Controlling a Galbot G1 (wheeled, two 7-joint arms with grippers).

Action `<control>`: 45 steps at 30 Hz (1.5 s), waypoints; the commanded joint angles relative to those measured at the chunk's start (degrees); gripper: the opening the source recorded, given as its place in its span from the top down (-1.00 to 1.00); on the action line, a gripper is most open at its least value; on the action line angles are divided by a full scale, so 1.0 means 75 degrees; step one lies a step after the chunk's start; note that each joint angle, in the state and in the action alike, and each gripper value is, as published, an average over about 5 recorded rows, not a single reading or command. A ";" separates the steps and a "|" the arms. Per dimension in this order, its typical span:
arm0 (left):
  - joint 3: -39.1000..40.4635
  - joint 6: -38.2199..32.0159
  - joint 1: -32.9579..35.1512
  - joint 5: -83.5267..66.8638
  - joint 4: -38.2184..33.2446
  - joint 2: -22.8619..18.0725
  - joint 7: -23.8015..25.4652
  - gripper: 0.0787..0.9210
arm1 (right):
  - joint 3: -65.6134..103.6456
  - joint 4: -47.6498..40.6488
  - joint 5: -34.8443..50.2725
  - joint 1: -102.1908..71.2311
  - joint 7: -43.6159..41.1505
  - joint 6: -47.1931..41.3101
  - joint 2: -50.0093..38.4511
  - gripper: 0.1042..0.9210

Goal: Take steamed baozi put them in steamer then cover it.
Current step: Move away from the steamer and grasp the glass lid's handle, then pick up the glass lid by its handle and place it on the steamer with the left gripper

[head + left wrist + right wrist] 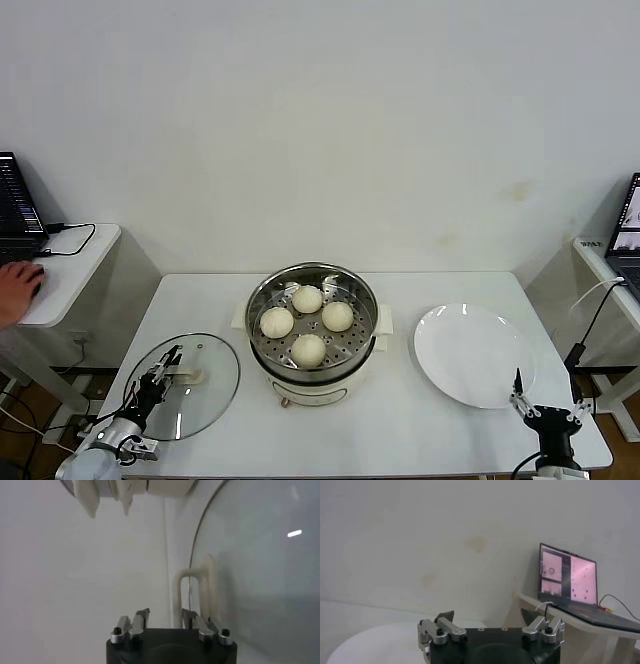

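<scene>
bench: white, carries everything; side desks with laptops left and right, a person's hand on the left desk
steamer: steel pot on white base, middle of bench, open on top, well to the right of the left pincer
steamed baozi: four buns, all on the perforated tray inside the steamer, so loading looks done and covering is the step left
plate: white, bare, right of the steamer, not part of what is left
cover: glass lid flat on bench, left of steamer, near the front left corner; cream handle at its centre
key relation: handle lies right at the left pincer tips, its long axis running roughly along the pincer's reach; steamer mouth lies up and to the right of the cover
nearer arm: left by far, right arm is across the bench
left pincer: over the cover's left part, partly closed, fingers either side of the handle loop in the wrist view; firm contact cannot be told
right pincer: parked at front right bench edge by the plate, fingers spread wide, holding nothing
hidden: left pincer's body cut off by the wrist-view edge; glass glare blurs the cover's rim; where the handle meets the glass is hard to make out
</scene>
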 commanded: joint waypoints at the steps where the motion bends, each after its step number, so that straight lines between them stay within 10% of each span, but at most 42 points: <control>1: -0.0054 -0.0120 0.0008 -0.0072 0.0100 -0.0016 -0.0176 0.35 | -0.0069 0.0011 -0.0010 0.0010 0.0001 -0.0011 -0.0025 -0.76; 9: -0.0291 -0.0078 0.0395 -0.0411 -0.0781 0.0006 -0.0321 0.82 | -0.0214 0.0051 -0.0036 0.0043 -0.0004 -0.0039 -0.0096 -0.76; 27: -0.1111 0.3625 0.2038 -0.2860 -0.5750 0.1056 0.2069 0.83 | -0.0508 0.0136 -0.0193 0.0059 -0.0033 -0.0009 -0.0210 -0.76; 45: 0.2752 0.5451 -0.0910 -0.2556 -0.6442 0.1424 0.3325 0.83 | -0.0827 0.0001 -0.0851 0.0115 0.0036 0.0201 0.0094 -0.76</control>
